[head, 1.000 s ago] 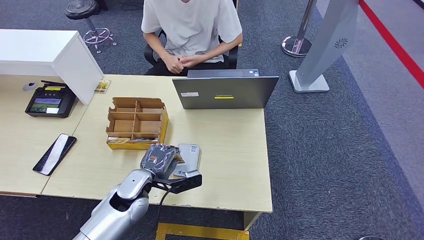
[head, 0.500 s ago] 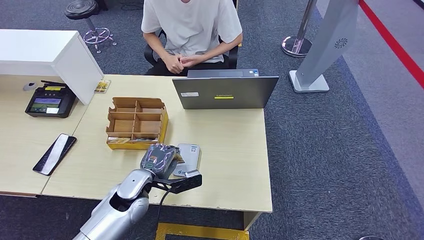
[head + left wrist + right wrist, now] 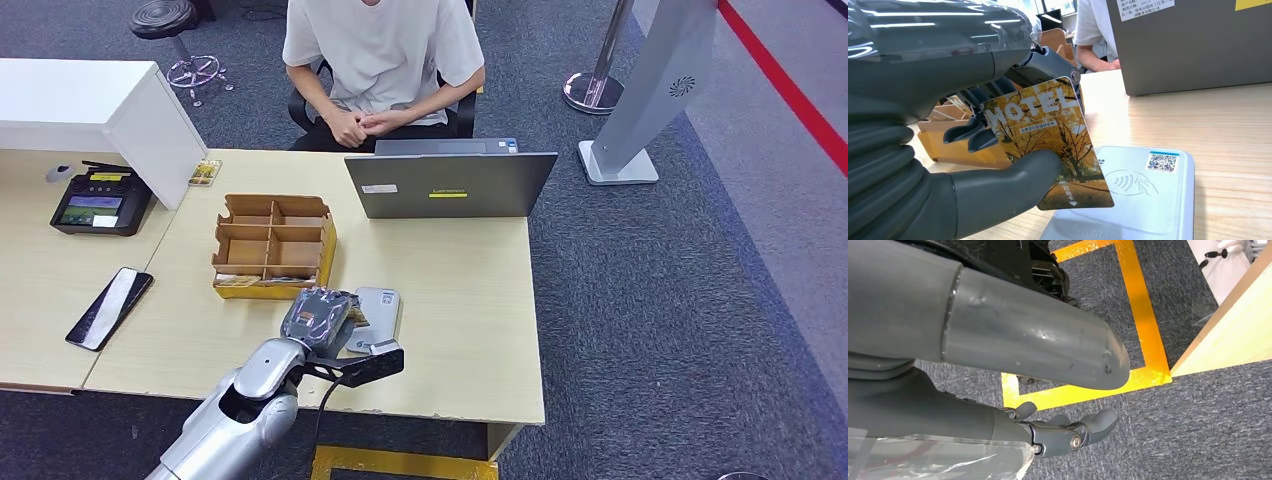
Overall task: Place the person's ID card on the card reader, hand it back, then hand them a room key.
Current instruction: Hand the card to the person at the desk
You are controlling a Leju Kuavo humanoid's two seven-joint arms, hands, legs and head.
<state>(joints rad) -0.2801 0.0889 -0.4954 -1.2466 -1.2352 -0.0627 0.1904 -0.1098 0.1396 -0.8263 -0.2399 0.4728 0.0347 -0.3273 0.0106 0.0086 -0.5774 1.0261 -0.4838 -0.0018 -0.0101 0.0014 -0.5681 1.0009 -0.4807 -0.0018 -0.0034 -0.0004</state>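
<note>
Wooden table (image 3: 460,300) with laptop (image 3: 448,184), cardboard divider box (image 3: 272,245), person (image 3: 383,60) seated behind. Left arm reaches in from near table edge; left hand (image 3: 318,320) pinches room key card (image 3: 1048,135) between thumb and fingers, card tilted just above grey card reader (image 3: 378,312). Right hand (image 3: 1068,432) hangs over carpet, fingers loosely apart, holding nothing.

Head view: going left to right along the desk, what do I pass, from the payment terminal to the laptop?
payment terminal → black phone → cardboard divider box → left hand holding the hotel card → card reader → laptop
</note>
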